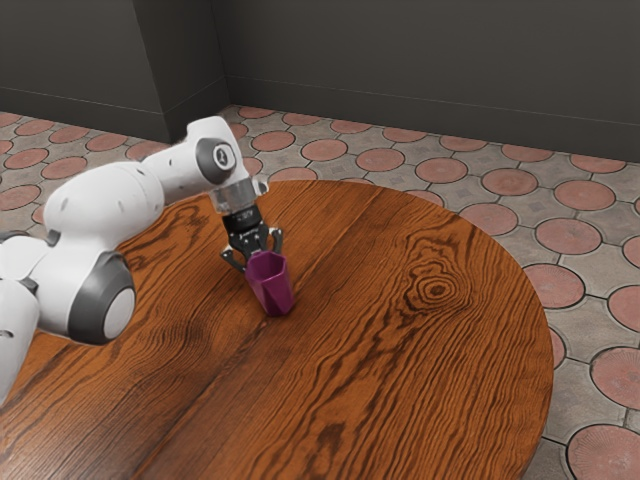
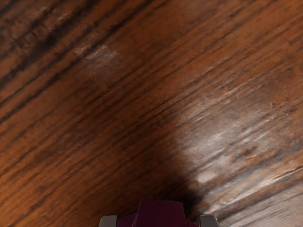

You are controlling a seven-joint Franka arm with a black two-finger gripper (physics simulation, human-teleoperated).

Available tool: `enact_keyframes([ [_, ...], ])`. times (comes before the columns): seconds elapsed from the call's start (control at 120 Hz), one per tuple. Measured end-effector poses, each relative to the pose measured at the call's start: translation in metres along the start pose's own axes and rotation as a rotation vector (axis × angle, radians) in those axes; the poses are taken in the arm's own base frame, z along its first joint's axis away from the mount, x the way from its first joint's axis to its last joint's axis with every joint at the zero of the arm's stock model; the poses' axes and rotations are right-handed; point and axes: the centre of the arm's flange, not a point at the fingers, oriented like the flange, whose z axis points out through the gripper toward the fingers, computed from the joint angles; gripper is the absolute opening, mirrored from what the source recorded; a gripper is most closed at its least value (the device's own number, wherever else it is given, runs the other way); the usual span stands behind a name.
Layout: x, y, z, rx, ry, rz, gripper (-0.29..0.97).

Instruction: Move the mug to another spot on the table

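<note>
Clearly the purple mug (image 1: pixel 272 285) sits on the round wooden table (image 1: pixel 420 400), a little toward 10 o'clock from the tabletop's middle in the exterior view. It leans slightly, with its open mouth tipped up toward 11 o'clock. Its base looks to be at the wood, with a dark shadow just beneath it toward 7 o'clock; whether the base fully rests on the table I cannot tell.

The black gripper (image 1: pixel 254 250) comes down on the mug's rim from 11 o'clock, its two fingers spread fairly wide across the upper part of the cup. From the side it is hard to judge contact. The wrist view settles that: a dark maroon piece of the mug (image 2: pixel 158 213) lies between two grey fingertips (image 2: pixel 108 221), one on each flank and both against it, so the pincer is clamped on the mug at a wide setting.

That view adds close wood grain under the hand, with a dark shadow around the mug and a pale sheen beyond it.

The exterior view gives the wider setting. The white arm (image 1: pixel 110 215) reaches in from 9 o'clock. A ringed knot in the wood (image 1: pixel 437 290) lies at 3 o'clock from the mug, well apart from it. Around the table runs a floor of round reddish tiles (image 1: pixel 570 235), and a dark wall (image 1: pixel 400 50) stands at 12 o'clock.
</note>
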Motion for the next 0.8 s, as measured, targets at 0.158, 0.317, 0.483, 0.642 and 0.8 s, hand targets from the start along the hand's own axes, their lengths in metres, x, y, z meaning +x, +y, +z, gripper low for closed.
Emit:
enact_keyframes([
  [0.158,0.004,-0.002,0.004,-0.002,-0.007,-0.038,0.12],
  [0.317,0.006,-0.003,0.006,-0.005,-0.011,-0.065,0.33],
  [0.483,0.003,-0.002,0.000,-0.012,-0.008,-0.082,0.52],
  [0.642,-0.001,0.000,-0.010,-0.023,0.000,-0.088,0.60],
  [0.8,-0.016,0.002,-0.037,-0.047,0.023,-0.081,0.64],
])
